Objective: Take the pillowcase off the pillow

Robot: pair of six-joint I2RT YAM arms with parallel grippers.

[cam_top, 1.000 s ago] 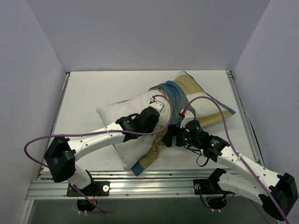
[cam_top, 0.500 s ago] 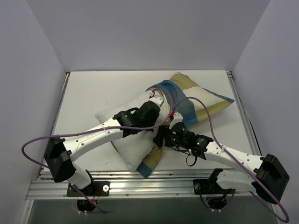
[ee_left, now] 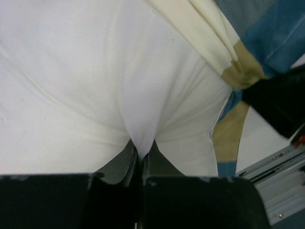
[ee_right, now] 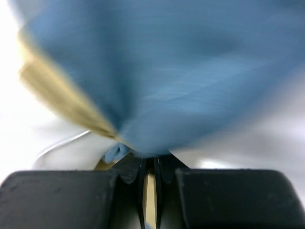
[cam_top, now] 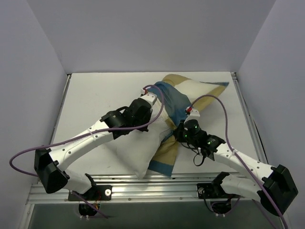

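Observation:
The white pillow (cam_top: 129,153) lies at the table's front middle, its far end still inside the blue, tan and white pillowcase (cam_top: 174,98), which stretches toward the back right. My left gripper (cam_top: 153,110) is shut on a pinched fold of the pillow (ee_left: 143,86); the left wrist view shows the cloth running into the gripper (ee_left: 140,153). My right gripper (cam_top: 177,130) is shut on a gathered bunch of the blue pillowcase (ee_right: 157,71), which runs into the closed jaws of the gripper (ee_right: 148,161). The case's open end (ee_left: 238,71) bunches beside the pillow.
White walls close in the table on three sides. A metal rail (cam_top: 143,183) runs along the near edge, also seen in the left wrist view (ee_left: 281,167). Purple cables (cam_top: 209,102) loop above both arms. Bare tabletop (cam_top: 95,95) lies at the back left.
My right gripper went from open to shut on the pillowcase near its opening. The left arm pulled the pillow back and leftward, and the pillowcase's far end has swung back and to the left.

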